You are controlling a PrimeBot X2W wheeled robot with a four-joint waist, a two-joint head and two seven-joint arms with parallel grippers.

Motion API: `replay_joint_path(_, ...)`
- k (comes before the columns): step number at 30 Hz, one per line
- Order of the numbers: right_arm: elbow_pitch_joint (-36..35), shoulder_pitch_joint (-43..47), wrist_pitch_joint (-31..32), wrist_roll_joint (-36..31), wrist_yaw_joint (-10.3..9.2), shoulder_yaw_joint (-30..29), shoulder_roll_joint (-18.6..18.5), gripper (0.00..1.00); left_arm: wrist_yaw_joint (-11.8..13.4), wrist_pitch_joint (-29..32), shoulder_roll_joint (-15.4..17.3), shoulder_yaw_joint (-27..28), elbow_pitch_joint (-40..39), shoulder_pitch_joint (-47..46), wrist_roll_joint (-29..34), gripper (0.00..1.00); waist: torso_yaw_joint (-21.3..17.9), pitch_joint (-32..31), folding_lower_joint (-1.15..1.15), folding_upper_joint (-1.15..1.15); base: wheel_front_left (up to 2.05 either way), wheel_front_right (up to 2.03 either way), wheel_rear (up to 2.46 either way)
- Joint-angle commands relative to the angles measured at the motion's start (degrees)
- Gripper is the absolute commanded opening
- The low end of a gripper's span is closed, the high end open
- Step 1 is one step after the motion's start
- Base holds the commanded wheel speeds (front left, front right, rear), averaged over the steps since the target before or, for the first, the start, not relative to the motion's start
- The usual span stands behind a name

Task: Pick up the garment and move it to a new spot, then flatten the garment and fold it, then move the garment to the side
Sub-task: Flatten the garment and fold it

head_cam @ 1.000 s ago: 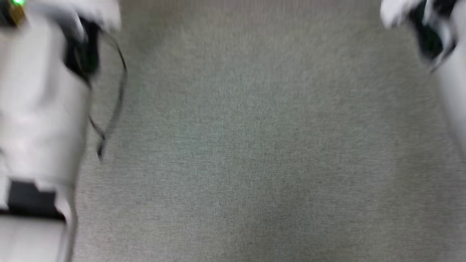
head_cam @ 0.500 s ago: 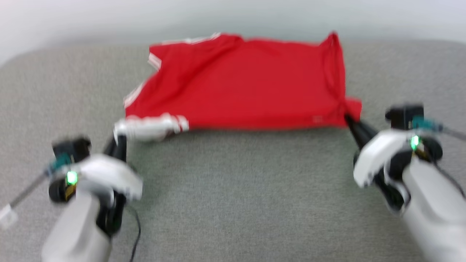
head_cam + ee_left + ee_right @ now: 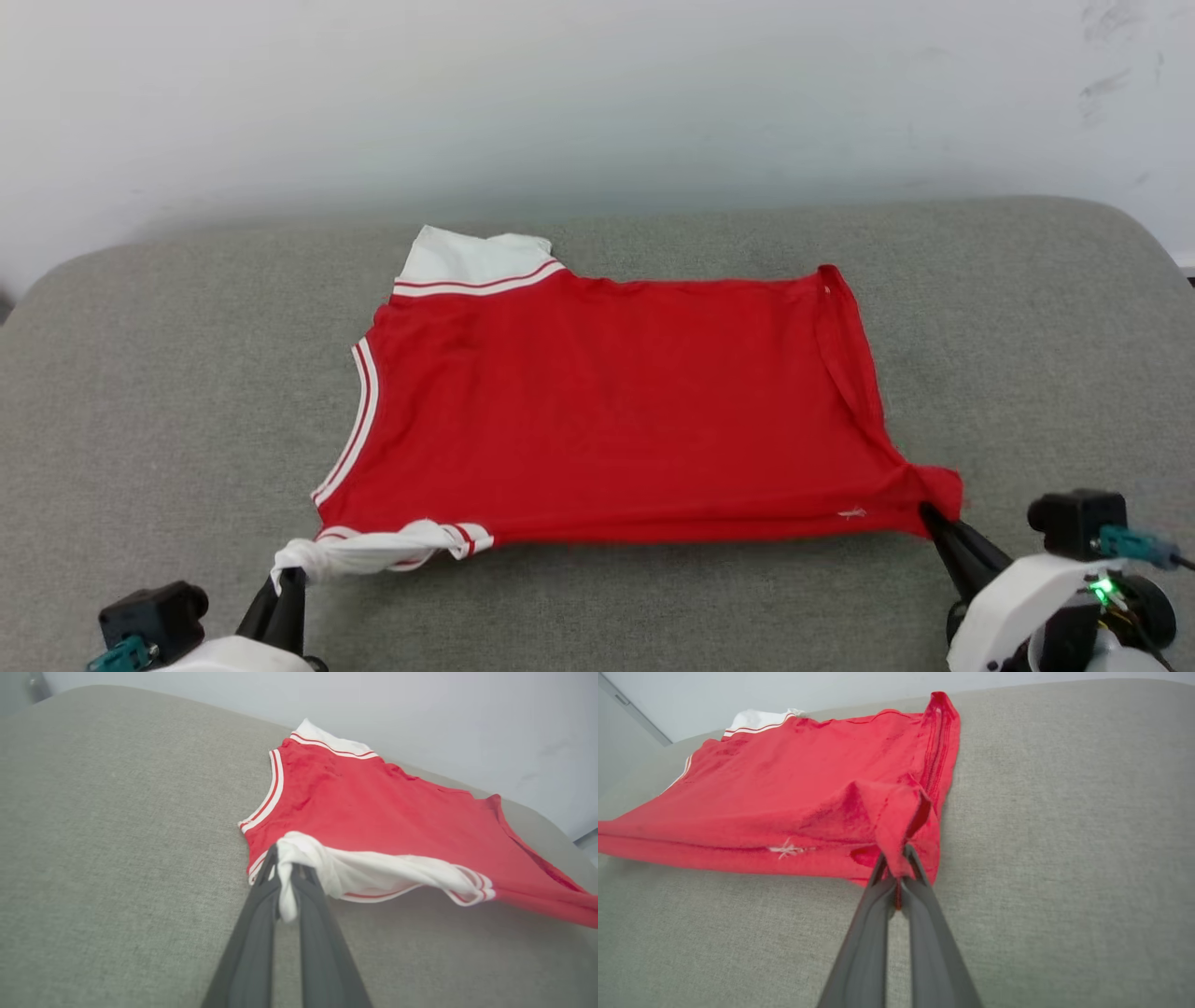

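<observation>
While spread over grey woven cushion (image 3: 140, 373), red jersey T-shirt with white sleeves (image 3: 616, 411): likely soft, light, limp. Left gripper (image 3: 285, 877) clamped on bunched sleeve (image 3: 373, 872), right gripper (image 3: 899, 870) on hem corner (image 3: 892, 807). Best held at corners.

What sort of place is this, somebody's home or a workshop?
Probably a plain indoor test room, though I cannot be sure. A broad grey fabric-covered cushion with rounded corners stands against a bare, scuffed pale wall, and a red jersey T-shirt with white sleeves lies spread on it.
</observation>
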Motion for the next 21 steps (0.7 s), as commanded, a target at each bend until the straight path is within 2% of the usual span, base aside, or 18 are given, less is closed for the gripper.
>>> replay_joint_path(1,-2.01,2.35,0.62,-0.84,-0.12,-1.89,0.3,0.0,1.39,0.86,0.89,0.57,-2.32,1.87,-0.06,0.0,0.29,-0.53,0.02,0.0,0.0,0.0,0.0)
replay_joint_path(5,-9.78,8.61,5.09,-3.77,-0.11,-7.42,2.66,0.0,5.02,4.07,2.3,0.93,-10.68,5.94,0.07,0.0,0.61,-0.77,0.02,0.0,0.0,0.0,0.0)
replay_joint_path(8,-14.93,11.15,8.34,-6.01,-0.11,-10.68,4.7,0.0,5.83,5.6,3.13,0.88,-13.71,5.64,0.29,0.0,0.76,-0.12,0.02,0.0,0.0,0.0,0.0)
replay_joint_path(14,-19.51,9.04,14.9,-9.81,-0.1,-12.51,7.05,0.0,3.45,8.04,3.84,-0.76,-11.76,-2.07,0.77,0.0,0.72,4.01,0.02,0.0,0.0,0.0,0.0)
replay_joint_path(21,-17.17,2.04,18.41,-10.8,-0.09,-10.61,6.27,0.0,-0.84,10.54,3.89,-3.6,-3.24,-13.9,1.72,0.0,0.1,10.07,0.02,0.0,0.0,0.0,0.0)
